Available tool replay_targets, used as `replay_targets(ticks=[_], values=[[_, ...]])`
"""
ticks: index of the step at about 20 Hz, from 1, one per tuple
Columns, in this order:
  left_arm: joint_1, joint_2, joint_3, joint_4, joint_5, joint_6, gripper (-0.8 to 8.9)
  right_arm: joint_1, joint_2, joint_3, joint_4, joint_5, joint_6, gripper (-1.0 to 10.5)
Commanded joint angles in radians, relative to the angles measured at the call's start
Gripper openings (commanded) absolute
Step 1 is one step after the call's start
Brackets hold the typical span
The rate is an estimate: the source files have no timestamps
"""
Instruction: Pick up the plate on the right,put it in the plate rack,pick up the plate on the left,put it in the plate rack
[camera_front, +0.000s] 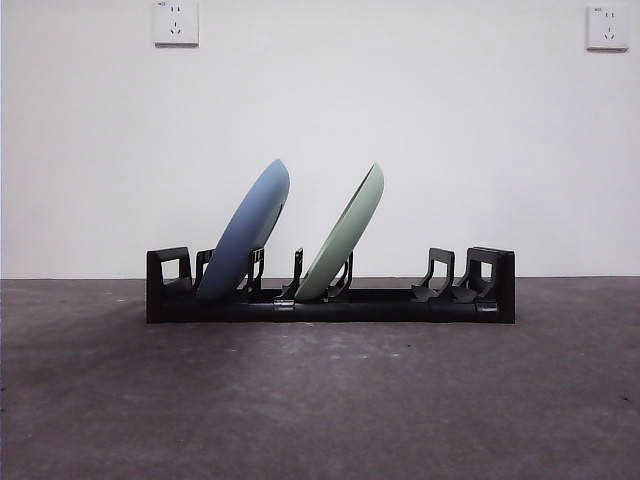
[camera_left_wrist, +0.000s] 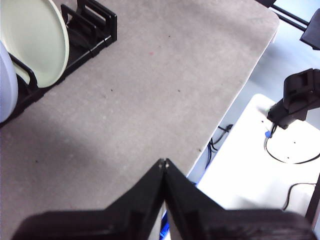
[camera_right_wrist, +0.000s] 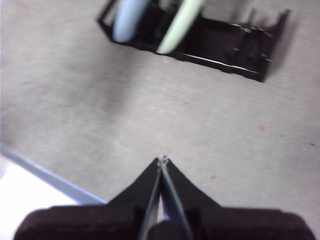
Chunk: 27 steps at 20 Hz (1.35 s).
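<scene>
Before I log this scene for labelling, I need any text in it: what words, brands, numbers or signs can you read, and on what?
No text can be read.
Left wall socket: a tiny mark at its top corner, too small to read.
Right wall socket: the same, too small to read.
Plate rack, blue plate, green plate: no markings visible.

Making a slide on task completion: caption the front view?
Blue plate and green plate lean in the black plate rack on the table.
</scene>
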Motion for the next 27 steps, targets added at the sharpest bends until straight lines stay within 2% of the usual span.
replay_targets(ticks=[1, 6, 9, 12, 14, 16, 19, 21, 27], values=[[-0.002, 0.005, 0.000, -0.018, 0.006, 0.001, -0.04, 0.001, 0.021, -0.005, -0.023, 0.034, 0.006, 0.0], [-0.001, 0.034, -0.001, 0.033, 0.001, 0.006, -0.04, 0.001, 0.086, -0.005, -0.023, 0.160, 0.006, 0.0], [0.008, 0.032, -0.001, 0.219, -0.043, 0.074, -0.04, 0.001, 0.123, -0.005, -0.023, 0.197, 0.006, 0.0], [0.114, 0.005, -0.002, 0.449, -0.076, 0.219, -0.04, 0.001, 0.159, -0.005, -0.022, 0.231, 0.006, 0.0], [0.211, -0.030, -0.018, 0.551, -0.003, 0.296, -0.04, 0.001, 0.177, -0.005, -0.022, 0.231, 0.006, 0.0], [0.320, -0.092, -0.078, 0.629, 0.076, 0.317, -0.04, 0.001, 0.188, -0.005, -0.021, 0.234, 0.006, 0.0], [0.480, -0.232, -0.283, 0.753, 0.080, 0.335, -0.04, 0.001, 0.199, -0.005, 0.019, 0.233, 0.006, 0.0], [0.545, -0.345, -0.462, 0.837, 0.080, 0.342, -0.04, 0.001, 0.200, -0.005, 0.063, 0.234, 0.006, 0.0], [0.603, -0.650, -0.989, 1.026, 0.068, 0.297, -0.04, 0.001, 0.200, -0.005, 0.227, 0.234, 0.006, 0.0]])
